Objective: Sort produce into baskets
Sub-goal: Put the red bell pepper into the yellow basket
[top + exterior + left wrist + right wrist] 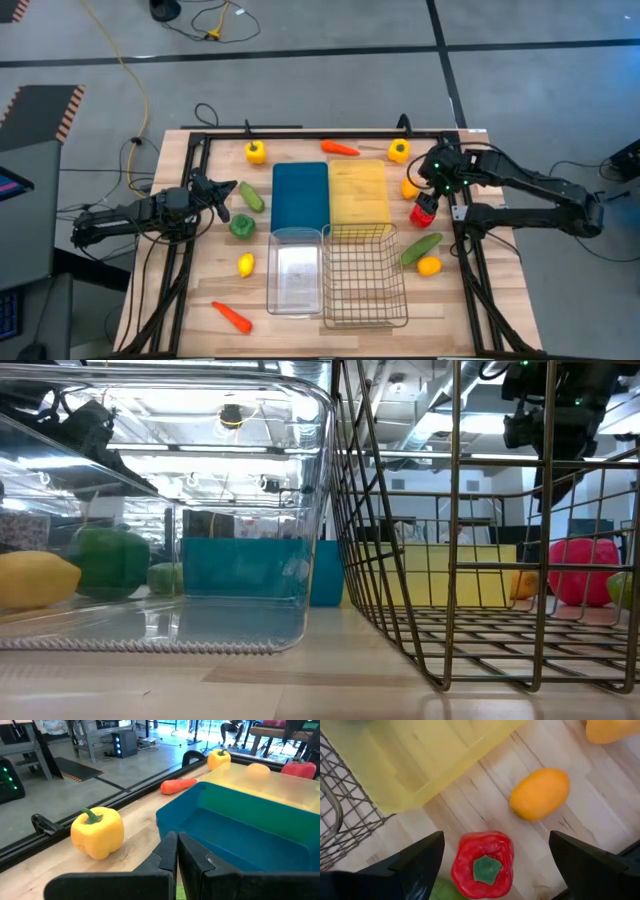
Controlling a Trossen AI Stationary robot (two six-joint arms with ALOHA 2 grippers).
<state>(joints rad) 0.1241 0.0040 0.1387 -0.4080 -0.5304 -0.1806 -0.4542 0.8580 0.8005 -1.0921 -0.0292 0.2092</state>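
The red bell pepper (482, 865) stands upright on the table (455, 300) just off the yellow tray's (358, 195) corner, directly below the right gripper (490, 865), whose jaws are spread wide and hold nothing. It looks like a light, hard, glossy toy, likely to slip, so a grip across its broad body seems best. An orange (540, 793) and a cucumber (421, 248) lie near, and the wire-mesh basket (365, 275) crowds one side. The left gripper (222, 193), jaws closed and empty, waits beside the blue tray (300, 195).
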